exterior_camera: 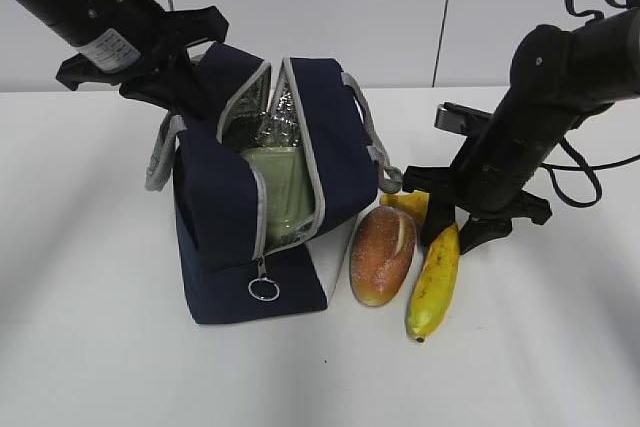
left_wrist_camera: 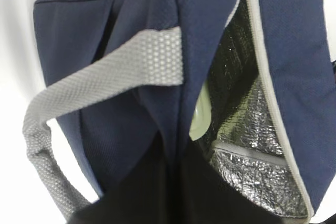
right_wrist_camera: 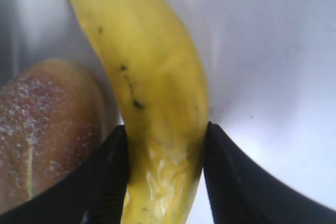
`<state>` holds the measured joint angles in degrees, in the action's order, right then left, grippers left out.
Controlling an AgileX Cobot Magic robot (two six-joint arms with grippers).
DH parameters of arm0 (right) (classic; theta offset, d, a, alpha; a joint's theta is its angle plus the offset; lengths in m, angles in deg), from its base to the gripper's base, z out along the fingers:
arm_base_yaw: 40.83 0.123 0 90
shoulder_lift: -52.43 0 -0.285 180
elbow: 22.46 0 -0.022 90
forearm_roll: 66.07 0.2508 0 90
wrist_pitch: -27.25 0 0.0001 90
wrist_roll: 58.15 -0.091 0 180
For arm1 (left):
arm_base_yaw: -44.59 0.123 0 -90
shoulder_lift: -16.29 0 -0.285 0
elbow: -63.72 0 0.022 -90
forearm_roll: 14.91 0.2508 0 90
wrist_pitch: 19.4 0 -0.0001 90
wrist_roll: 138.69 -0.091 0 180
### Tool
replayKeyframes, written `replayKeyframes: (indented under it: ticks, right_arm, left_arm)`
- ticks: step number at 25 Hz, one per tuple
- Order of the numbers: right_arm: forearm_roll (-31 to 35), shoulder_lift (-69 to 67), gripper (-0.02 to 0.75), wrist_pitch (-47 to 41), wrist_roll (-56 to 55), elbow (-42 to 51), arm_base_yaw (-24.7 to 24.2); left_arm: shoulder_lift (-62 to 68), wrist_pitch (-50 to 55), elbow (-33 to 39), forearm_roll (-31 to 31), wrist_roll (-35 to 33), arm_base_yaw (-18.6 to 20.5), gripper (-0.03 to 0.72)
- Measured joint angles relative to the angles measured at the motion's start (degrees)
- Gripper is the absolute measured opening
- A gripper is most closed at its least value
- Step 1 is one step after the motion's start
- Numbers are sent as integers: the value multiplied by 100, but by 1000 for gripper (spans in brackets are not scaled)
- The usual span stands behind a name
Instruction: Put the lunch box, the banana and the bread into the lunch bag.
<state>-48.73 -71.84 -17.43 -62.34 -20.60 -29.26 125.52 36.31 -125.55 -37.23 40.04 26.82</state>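
The navy lunch bag (exterior_camera: 215,202) stands open at the table's middle, its silvery lining (left_wrist_camera: 252,129) showing. The lunch box (exterior_camera: 278,187), with its sage-green lid, sits inside; a sliver of it shows in the left wrist view (left_wrist_camera: 199,121). My left gripper (exterior_camera: 188,97) is shut on the bag's left top fabric edge (left_wrist_camera: 176,148) and holds it open. The bread (exterior_camera: 382,255) lies on the table just right of the bag. The banana (exterior_camera: 435,282) lies beside the bread. My right gripper (exterior_camera: 455,227) is shut on the banana's upper part (right_wrist_camera: 165,129), both fingers touching it.
A grey webbing handle (left_wrist_camera: 105,77) hangs beside my left gripper. The zipper's metal ring pull (exterior_camera: 264,289) hangs at the bag's front. The bread (right_wrist_camera: 42,129) lies close to my right gripper's left finger. White table (exterior_camera: 100,347) stretches on all sides.
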Motion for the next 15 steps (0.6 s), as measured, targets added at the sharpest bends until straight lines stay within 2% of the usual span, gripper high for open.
replayKeyframes:
  ticks: [3,10,13,15]
  right_arm:
    - [-224,0,313,-345,13,-179,-5]
    - [-1196,571,313,-1063,-155,-923,-14]
    - [-1212,1016,313,-1184,-158,-1291,-14]
    - [-822,1234,312,-1205,64,-1497,-18]
  left_arm:
    - [0,0,0,6,0,0,-3]
    - [0,-6,0,86,0,0,-3]
    - [0,-6,0,120,0,0,-3]
    - [0,-6,0,145,0,0,-3]
